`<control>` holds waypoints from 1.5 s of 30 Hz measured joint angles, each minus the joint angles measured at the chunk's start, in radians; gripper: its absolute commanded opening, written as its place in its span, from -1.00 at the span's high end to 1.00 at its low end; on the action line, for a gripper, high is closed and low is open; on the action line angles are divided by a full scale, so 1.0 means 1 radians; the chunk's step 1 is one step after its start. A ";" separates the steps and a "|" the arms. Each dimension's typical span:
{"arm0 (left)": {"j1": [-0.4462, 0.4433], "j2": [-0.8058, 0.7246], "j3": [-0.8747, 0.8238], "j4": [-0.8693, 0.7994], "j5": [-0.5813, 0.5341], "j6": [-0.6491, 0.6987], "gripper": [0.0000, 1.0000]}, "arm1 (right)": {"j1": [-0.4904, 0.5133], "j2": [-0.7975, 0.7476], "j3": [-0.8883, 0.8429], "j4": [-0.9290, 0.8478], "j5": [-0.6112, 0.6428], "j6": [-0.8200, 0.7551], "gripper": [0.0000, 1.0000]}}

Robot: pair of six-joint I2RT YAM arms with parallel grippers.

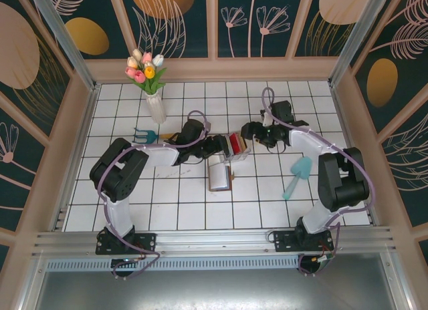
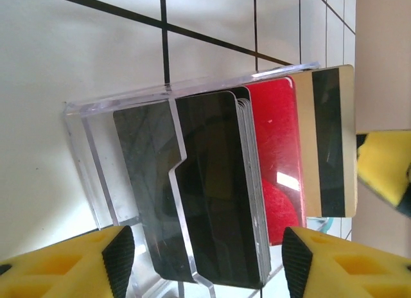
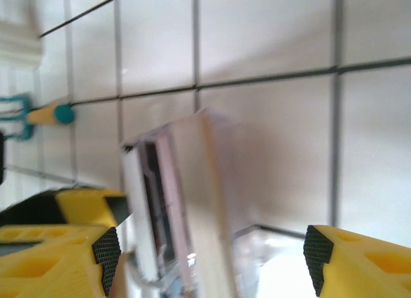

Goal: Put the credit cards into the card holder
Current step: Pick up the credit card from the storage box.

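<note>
Your card holder (image 1: 219,174) lies flat on the tiles, just nearer the arm bases than the clear rack (image 1: 239,147) where the credit cards (image 2: 218,182) stand on edge. Your left gripper (image 2: 202,266) is the closer one, jaws apart astride the stack, clasping nothing; the right gripper (image 3: 212,259) gapes at the rack's other side, empty too

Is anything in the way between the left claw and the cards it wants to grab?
Only the clear rack that holds the credit cards: its see-through front wall covers part of the black ones. The left claw is open, one finger on each side of the stack, with nothing else between.
</note>
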 measured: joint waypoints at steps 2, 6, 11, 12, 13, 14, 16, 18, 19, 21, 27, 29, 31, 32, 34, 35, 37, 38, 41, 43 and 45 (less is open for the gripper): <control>0.000 0.006 0.003 -0.001 -0.014 0.003 -0.26 | 0.013 0.000 0.046 -0.050 0.112 -0.044 -0.47; -0.001 0.013 0.003 -0.006 -0.027 0.005 -0.29 | 0.079 0.000 0.129 -0.118 0.298 -0.124 -0.46; -0.001 0.029 0.011 -0.007 -0.028 0.007 -0.29 | 0.179 0.018 0.193 -0.167 0.419 -0.183 -0.46; -0.001 0.031 0.011 -0.007 -0.029 0.007 -0.29 | 0.193 0.029 0.203 -0.175 0.442 -0.191 -0.46; -0.001 0.031 0.011 -0.007 -0.029 0.007 -0.29 | 0.204 0.040 0.210 -0.181 0.463 -0.196 -0.46; -0.001 0.032 0.011 -0.007 -0.032 0.007 -0.28 | 0.214 0.052 0.214 -0.187 0.485 -0.199 -0.46; -0.001 0.034 0.011 -0.007 -0.036 0.007 -0.28 | 0.226 0.072 0.215 -0.202 0.515 -0.203 -0.46; -0.001 0.037 0.011 -0.007 -0.040 0.007 -0.28 | 0.234 0.094 0.215 -0.220 0.539 -0.206 -0.46; -0.001 0.039 0.011 -0.007 -0.040 0.007 -0.28 | 0.236 0.103 0.216 -0.227 0.547 -0.206 -0.46; -0.001 0.042 0.011 -0.007 -0.043 0.007 -0.28 | 0.239 0.122 0.218 -0.238 0.563 -0.206 -0.46; -0.001 0.045 0.011 -0.007 -0.043 0.007 -0.28 | 0.252 0.163 0.224 -0.253 0.606 -0.206 -0.45; -0.001 0.045 0.010 -0.007 -0.044 0.007 -0.27 | 0.258 0.171 0.225 -0.256 0.624 -0.206 -0.40; -0.001 0.045 0.010 -0.007 -0.047 0.007 -0.27 | 0.262 0.179 0.237 -0.262 0.639 -0.206 -0.36; -0.001 0.045 0.010 -0.007 -0.050 0.007 -0.27 | 0.266 0.183 0.246 -0.267 0.651 -0.206 -0.35; -0.001 0.045 0.010 -0.007 -0.055 0.007 -0.26 | 0.269 0.185 0.254 -0.274 0.670 -0.206 -0.33; -0.001 0.045 0.010 -0.007 -0.060 0.007 -0.26 | 0.270 0.185 0.257 -0.277 0.680 -0.206 -0.33; -0.001 0.045 0.010 -0.007 -0.067 0.007 -0.25 | 0.275 0.185 0.262 -0.281 0.699 -0.206 -0.32; -0.001 0.045 0.009 -0.007 -0.069 0.007 -0.25 | 0.278 0.185 0.262 -0.282 0.708 -0.207 -0.30; -0.001 0.045 0.008 -0.008 -0.071 0.007 -0.25 | 0.287 0.185 0.264 -0.285 0.728 -0.212 -0.20; -0.001 0.045 0.008 -0.008 -0.072 0.008 -0.25 | 0.291 0.185 0.265 -0.285 0.731 -0.218 -0.17; -0.001 0.045 0.008 -0.008 -0.072 0.008 -0.25 | 0.292 0.185 0.265 -0.285 0.732 -0.222 -0.08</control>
